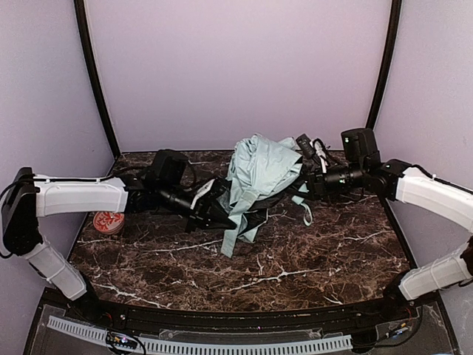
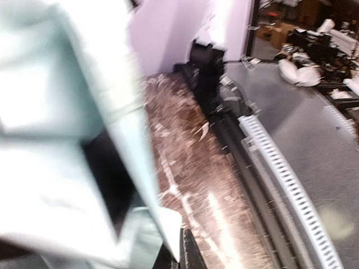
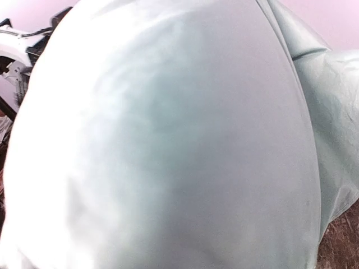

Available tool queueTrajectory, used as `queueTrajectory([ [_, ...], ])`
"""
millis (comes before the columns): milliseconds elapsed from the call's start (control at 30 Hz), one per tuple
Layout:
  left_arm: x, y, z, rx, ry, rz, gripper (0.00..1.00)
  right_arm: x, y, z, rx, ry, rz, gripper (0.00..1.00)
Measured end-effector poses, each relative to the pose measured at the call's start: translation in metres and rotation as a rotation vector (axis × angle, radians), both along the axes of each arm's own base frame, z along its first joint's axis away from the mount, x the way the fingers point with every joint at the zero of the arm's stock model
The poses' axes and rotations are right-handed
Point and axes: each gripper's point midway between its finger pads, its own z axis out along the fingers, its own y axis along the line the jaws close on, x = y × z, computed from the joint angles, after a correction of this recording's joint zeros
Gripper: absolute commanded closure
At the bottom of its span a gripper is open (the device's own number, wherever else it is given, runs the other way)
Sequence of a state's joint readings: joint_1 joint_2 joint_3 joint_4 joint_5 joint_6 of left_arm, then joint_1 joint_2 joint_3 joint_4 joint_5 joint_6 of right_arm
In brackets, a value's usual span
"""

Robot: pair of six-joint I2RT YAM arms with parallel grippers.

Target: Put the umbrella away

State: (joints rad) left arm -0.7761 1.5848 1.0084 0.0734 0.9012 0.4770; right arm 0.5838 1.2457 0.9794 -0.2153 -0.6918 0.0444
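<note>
The umbrella [image 1: 259, 174] cloth covers the tips of the left gripper [image 1: 216, 211] and the right gripper [image 1: 309, 182]. Far left of the umbrella, the left arm [image 1: 81, 198] half hides a red round thing [image 1: 109, 222].

Top view: bright, even overhead light, sharp; soft shadow on the table [image 1: 310, 259] under the umbrella [image 1: 259, 166]. Left wrist view: motion-blurred, umbrella fabric washed out. Right wrist view: umbrella fabric out of focus in the middle, fairly sharp at the right edge.
</note>
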Motion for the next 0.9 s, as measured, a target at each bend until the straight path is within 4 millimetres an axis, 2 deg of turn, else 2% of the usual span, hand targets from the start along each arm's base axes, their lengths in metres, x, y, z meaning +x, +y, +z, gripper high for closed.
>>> queueTrajectory([
  [33,-0.011,0.005,0.015,-0.024,0.007,-0.035,1.00,0.006,-0.005,-0.004,-0.014,0.005,-0.021,1.00],
  [100,-0.022,0.010,0.035,-0.062,0.013,-0.063,1.00,0.012,-0.007,-0.017,-0.040,0.033,-0.034,1.00],
  [133,-0.029,0.013,0.051,-0.092,0.031,-0.080,1.00,0.013,-0.005,-0.027,-0.056,0.058,-0.026,1.00],
  [167,-0.032,0.013,0.058,-0.104,0.042,-0.086,1.00,0.013,-0.003,-0.038,-0.068,0.088,-0.007,1.00],
  [267,-0.040,0.012,0.084,-0.148,0.145,-0.123,1.00,0.006,0.005,-0.087,-0.121,0.240,0.083,0.99],
  [333,-0.039,0.011,0.093,-0.155,0.211,-0.126,1.00,-0.004,0.005,-0.123,-0.177,0.353,0.131,0.92],
  [367,-0.038,0.011,0.094,-0.152,0.243,-0.119,1.00,-0.007,0.003,-0.139,-0.207,0.401,0.139,0.83],
  [400,-0.036,0.011,0.094,-0.146,0.266,-0.108,1.00,-0.010,0.000,-0.155,-0.237,0.447,0.144,0.79],
  [500,-0.017,0.009,0.079,-0.103,0.348,-0.028,1.00,-0.005,-0.004,-0.183,-0.303,0.510,0.114,0.62],
  [600,0.012,0.007,0.051,-0.040,0.437,0.070,1.00,0.023,-0.006,-0.194,-0.367,0.495,0.039,0.51],
  [633,0.020,0.006,0.041,-0.017,0.458,0.098,1.00,0.042,-0.007,-0.194,-0.399,0.457,-0.011,0.48],
  [700,0.033,0.006,0.022,0.025,0.490,0.153,1.00,0.057,-0.011,-0.194,-0.429,0.430,-0.061,0.39],
  [767,0.038,0.008,0.010,0.058,0.506,0.187,1.00,0.070,-0.018,-0.187,-0.461,0.384,-0.122,0.37],
  [833,0.040,0.009,0.006,0.068,0.498,0.205,1.00,0.077,-0.027,-0.176,-0.485,0.346,-0.185,0.36],
  [900,0.042,0.009,0.006,0.070,0.483,0.215,1.00,0.080,-0.038,-0.155,-0.491,0.292,-0.257,0.35],
])
